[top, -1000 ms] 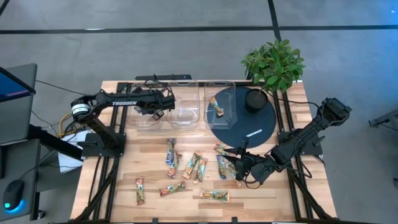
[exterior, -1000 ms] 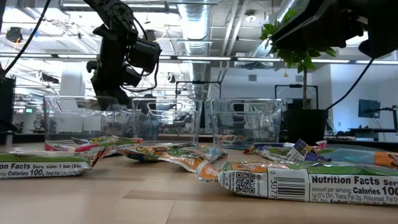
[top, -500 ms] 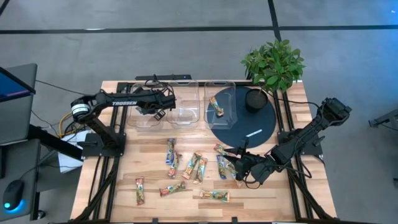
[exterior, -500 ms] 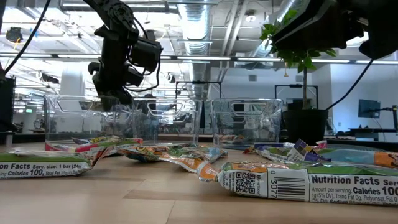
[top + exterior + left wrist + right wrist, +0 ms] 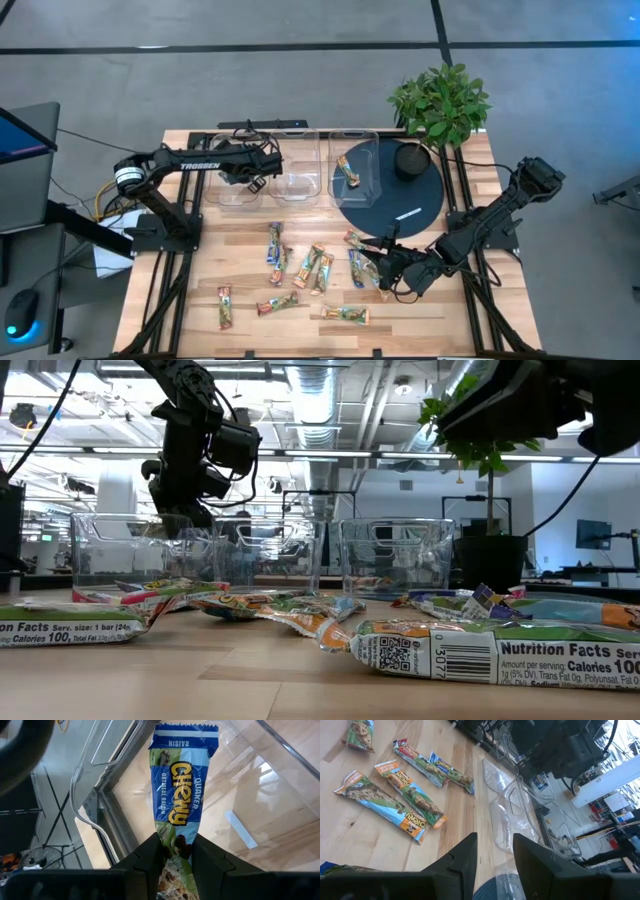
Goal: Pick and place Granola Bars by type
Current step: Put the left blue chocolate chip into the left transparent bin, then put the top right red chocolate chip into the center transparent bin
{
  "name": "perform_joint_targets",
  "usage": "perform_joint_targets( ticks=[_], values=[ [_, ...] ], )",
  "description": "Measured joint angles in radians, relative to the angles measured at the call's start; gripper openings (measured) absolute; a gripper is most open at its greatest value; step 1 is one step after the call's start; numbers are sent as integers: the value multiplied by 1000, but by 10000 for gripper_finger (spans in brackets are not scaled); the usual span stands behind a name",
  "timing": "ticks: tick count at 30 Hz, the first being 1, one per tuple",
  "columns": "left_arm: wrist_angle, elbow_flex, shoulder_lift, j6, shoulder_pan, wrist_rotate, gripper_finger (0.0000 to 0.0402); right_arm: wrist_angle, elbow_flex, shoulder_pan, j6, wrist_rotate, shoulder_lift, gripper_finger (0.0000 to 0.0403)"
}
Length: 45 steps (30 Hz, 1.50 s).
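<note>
Several Granola Bars [image 5: 313, 268] lie flat and scattered on the near half of the wooden table, and they also show in the right wrist view [image 5: 395, 805]. Another bar [image 5: 348, 172] lies in the rightmost of three clear bins [image 5: 297, 170]. My left gripper [image 5: 256, 178] hangs over the left-hand bins, shut on a blue bar [image 5: 177, 795]. My right gripper [image 5: 383, 268] is open and well above the table, just right of the bars beside the dark disc. Nothing shows between its fingers [image 5: 495, 845]. My left gripper pinches the blue bar between its two fingers [image 5: 150, 857] at its green end [image 5: 176, 837]. The fingers come from above, pointing down, in line with the bar's length. The bar hangs clear below them over a clear bin's floor, crimped blue end [image 5: 185, 730] lowest.
A dark round disc [image 5: 395, 195] with a small white stick-like mark [image 5: 408, 214] covers the far right of the table, and a potted plant [image 5: 440, 100] stands at its far edge. The bins line the far side. Bare wood lies between bins and bars.
</note>
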Motion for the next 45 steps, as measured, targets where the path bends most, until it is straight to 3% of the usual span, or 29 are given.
perform_joint_targets(
  ticks=[5,16,27,32,41,45],
  values=[
    [0,0,0,5,0,0,100,-11,0,0,0,0,0,118],
    [-19,0,0,17,0,23,178,-11,0,0,0,0,0,118],
    [-216,33,-43,-28,-52,58,165,-9,0,-9,0,1,0,118],
    [-276,129,-92,-73,-123,79,159,-9,0,-30,12,0,0,118],
    [-180,220,-145,-71,-358,366,158,-69,0,-46,70,-152,0,118],
    [-174,220,-144,-92,-501,394,158,-157,1,-35,200,-158,0,118]
  ],
)
